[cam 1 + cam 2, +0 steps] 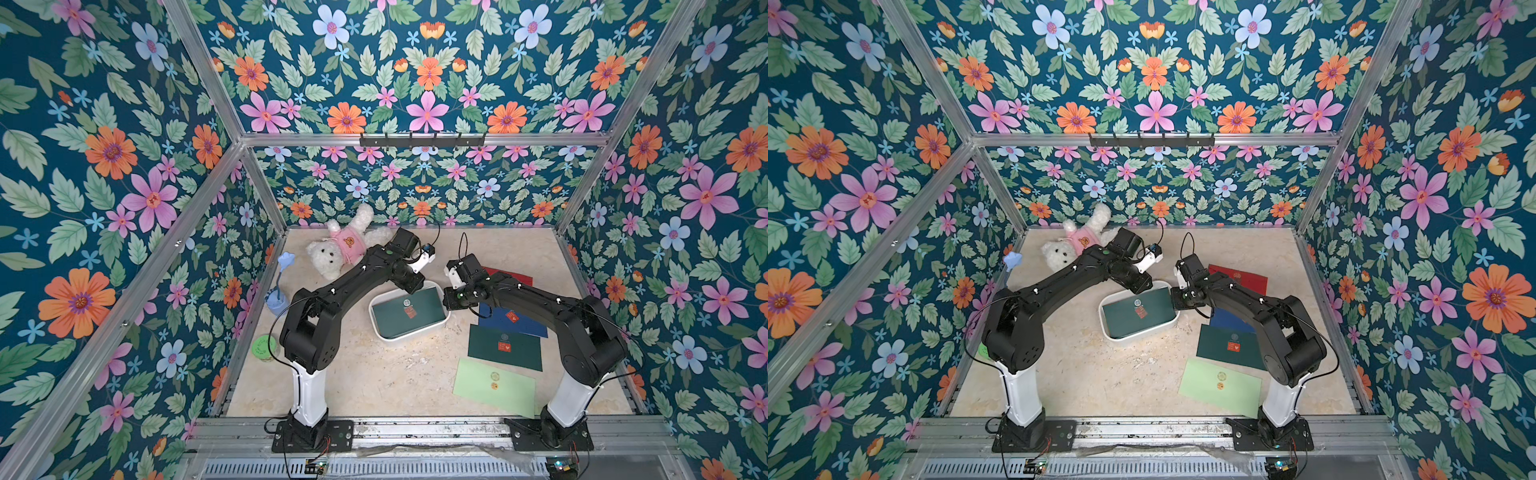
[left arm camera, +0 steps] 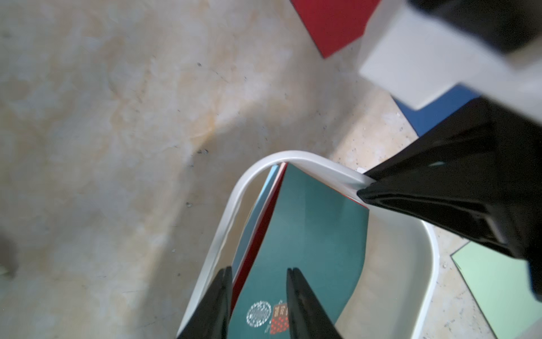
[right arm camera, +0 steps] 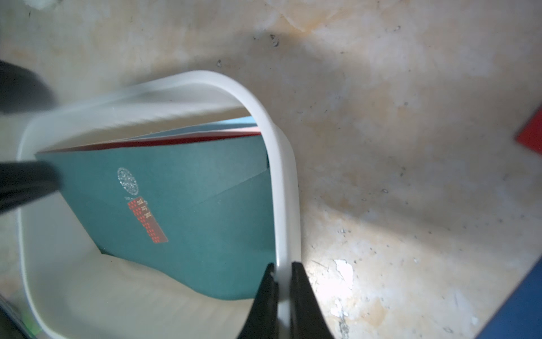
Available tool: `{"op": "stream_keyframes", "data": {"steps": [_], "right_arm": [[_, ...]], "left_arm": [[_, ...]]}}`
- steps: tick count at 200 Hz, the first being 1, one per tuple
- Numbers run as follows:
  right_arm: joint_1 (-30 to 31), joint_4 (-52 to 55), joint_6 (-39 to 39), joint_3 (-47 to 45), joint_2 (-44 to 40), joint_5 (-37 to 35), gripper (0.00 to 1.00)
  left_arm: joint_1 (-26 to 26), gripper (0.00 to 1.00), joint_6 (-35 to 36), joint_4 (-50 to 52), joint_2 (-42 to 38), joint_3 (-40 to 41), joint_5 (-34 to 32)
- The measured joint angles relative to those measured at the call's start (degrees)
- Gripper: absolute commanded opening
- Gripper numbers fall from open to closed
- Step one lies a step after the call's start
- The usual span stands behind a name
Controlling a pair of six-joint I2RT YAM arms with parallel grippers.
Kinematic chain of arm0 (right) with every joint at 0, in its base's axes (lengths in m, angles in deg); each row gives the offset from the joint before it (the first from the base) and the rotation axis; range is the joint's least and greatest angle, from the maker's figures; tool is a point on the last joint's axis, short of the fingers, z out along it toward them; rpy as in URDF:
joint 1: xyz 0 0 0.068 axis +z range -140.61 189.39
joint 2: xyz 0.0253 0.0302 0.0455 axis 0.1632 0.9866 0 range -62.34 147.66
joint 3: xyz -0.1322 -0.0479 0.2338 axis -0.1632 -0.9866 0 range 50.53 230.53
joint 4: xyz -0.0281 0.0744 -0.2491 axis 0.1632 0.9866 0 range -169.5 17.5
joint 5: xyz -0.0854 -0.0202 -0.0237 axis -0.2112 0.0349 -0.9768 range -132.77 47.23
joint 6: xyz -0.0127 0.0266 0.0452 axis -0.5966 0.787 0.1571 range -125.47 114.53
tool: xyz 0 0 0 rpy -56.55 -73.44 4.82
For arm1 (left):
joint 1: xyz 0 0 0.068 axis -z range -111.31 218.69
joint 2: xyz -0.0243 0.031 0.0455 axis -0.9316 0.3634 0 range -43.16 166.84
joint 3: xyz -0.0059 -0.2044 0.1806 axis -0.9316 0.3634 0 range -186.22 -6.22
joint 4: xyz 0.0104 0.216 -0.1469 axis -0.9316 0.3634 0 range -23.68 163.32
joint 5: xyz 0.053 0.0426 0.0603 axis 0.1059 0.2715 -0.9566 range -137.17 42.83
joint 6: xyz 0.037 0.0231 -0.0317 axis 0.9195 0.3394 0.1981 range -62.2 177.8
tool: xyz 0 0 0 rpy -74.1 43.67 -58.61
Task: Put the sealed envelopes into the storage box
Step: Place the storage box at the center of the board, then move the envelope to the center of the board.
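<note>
While the right gripper (image 3: 283, 265) is clamping the storage box (image 3: 280, 176) rim at 3 o'clock, the left gripper (image 2: 258, 269) is hovering, parted, over the dark green envelope (image 3: 205, 220) inside: light, bendy paper, likely needing edge pinches.

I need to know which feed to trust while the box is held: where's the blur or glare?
Right wrist view: the storage box rim smears on its far side, sharper where the right gripper pinches it. Left wrist view: that gripper looms out of focus, glare on its black shell. Both top views: evenly lit, sharp.
</note>
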Motion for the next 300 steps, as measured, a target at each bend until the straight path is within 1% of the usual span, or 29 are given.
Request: {"op": "stream_keyframes", "data": {"steps": [34,86,91,102,114,135,146,159,185,218,256,274,300], "right_arm": [[-0.31,-2.14,4.98,-0.61,0.09,-1.01,0.12],[-0.52,-6.14,14.27,0.55,2.49,-3.45,0.14],[-0.52,-6.43,14.93,0.66,2.6,-3.8,0.17],[-0.52,-6.84,16.72,1.01,2.67,-4.5,0.25],[-0.59,-7.02,17.46,1.68,2.67,-4.5,0.29],[-0.57,-6.71,17.57,1.92,1.11,-4.76,0.46],[-0.57,-5.99,17.07,1.42,-0.85,-4.87,0.51],[-0.57,-4.74,16.0,0.28,-3.67,-4.9,0.54],[0.2,-0.72,14.62,-4.7,-10.36,-4.63,0.56],[3.87,4.79,14.97,-13.84,-18.8,-3.78,0.57],[10.67,8.83,20.98,-22.27,-25.49,-3.08,0.58],[12.92,9.07,23.87,-26.12,-26.91,-2.73,0.58],[15.26,7.61,27.5,-31.28,-27.56,-1.44,0.57]], "left_arm": [[-1.84,0.41,-3.56,-0.81,-2.99,-1.42,-3.41],[-4.22,0.42,-10.88,-0.79,-7.89,-0.04,-7.56],[-4.33,0.42,-11.63,-0.76,-8.33,0.33,-8.0],[-4.5,0.43,-12.81,-0.81,-9.35,1.31,-8.55],[-4.63,0.43,-14.19,-0.79,-10.64,2.78,-8.74],[-4.72,0.44,-17.0,-0.98,-13.66,6.91,-8.76],[-4.72,0.45,-18.51,-0.85,-15.52,9.51,-8.35],[-4.35,0.45,-20.2,-0.79,-17.59,12.7,-7.5],[-1.53,0.45,-22.91,-0.46,-21.22,18.58,-6.36],[2.95,0.46,-27.76,-0.7,-26.93,26.49,-5.55],[5.62,0.47,-33.29,-3.3,-31.43,36.04,-5.57],[6.67,0.47,-35.8,-4.83,-32.35,39.65,-5.57],[7.43,0.47,-38.32,-7.06,-33.22,42.71,-5.38]]}}
